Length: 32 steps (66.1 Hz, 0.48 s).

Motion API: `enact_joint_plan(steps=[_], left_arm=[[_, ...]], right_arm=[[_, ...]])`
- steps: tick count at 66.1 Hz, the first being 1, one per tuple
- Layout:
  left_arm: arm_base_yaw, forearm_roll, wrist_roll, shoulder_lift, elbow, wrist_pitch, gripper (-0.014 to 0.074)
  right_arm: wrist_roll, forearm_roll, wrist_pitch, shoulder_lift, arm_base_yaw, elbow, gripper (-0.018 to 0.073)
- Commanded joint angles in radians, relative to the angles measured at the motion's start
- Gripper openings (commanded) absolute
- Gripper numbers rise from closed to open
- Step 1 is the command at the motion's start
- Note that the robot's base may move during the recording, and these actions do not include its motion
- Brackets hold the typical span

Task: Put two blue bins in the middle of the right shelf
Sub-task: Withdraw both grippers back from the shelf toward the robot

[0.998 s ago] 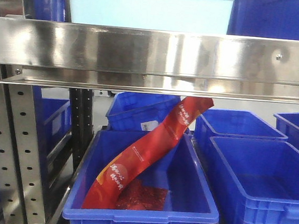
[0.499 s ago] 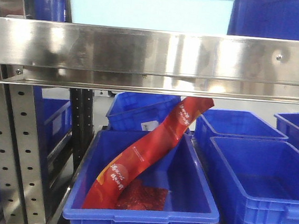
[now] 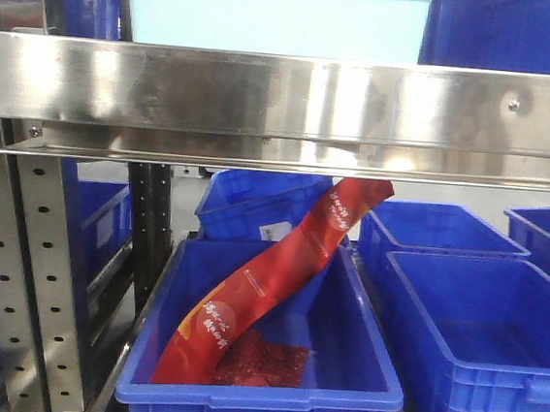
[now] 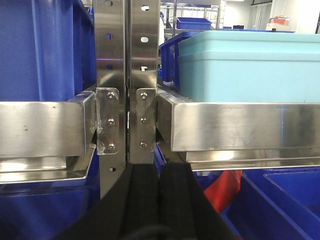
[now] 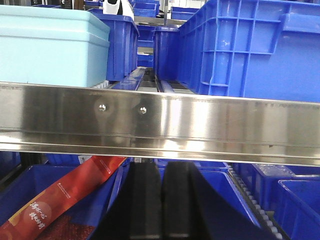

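Pale aqua-blue rectangular plastic bin (image 4: 247, 67) sits on the steel shelf, above and ahead of both arms: right of the left end effector (image 4: 160, 200), left of the right end effector (image 5: 162, 205). Neither clearly nearer. Walls smooth, milky, plain. Both end effectors' fingers pressed together, empty. Only one such bin visible.

Before me a steel shelf rail (image 3: 285, 100) runs left to right, bolted at the left to a perforated upright post (image 3: 29, 280). Below it sits a deep-blue bin (image 3: 270, 361) holding a long red snack packet (image 3: 267, 283) that leans up toward the rail, with red packets (image 3: 260, 360) lying flat on its floor. More deep-blue bins (image 3: 477, 333) stand to its right and farther back.
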Motion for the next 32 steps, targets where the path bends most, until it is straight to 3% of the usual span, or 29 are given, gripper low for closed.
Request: enact_joint_plan(steps=[1,32], left_arm=[[0.005,-0.002,-0.005,-0.005,-0.001,-0.012,-0.0111],[0.005,-0.002,-0.005,-0.005,-0.001,-0.012,-0.0111]], right_arm=[[-0.007,-0.008,-0.013,-0.004,-0.005,0.001,-0.0166],[-0.007,-0.008,-0.013,-0.004,-0.005,0.001,-0.0166]])
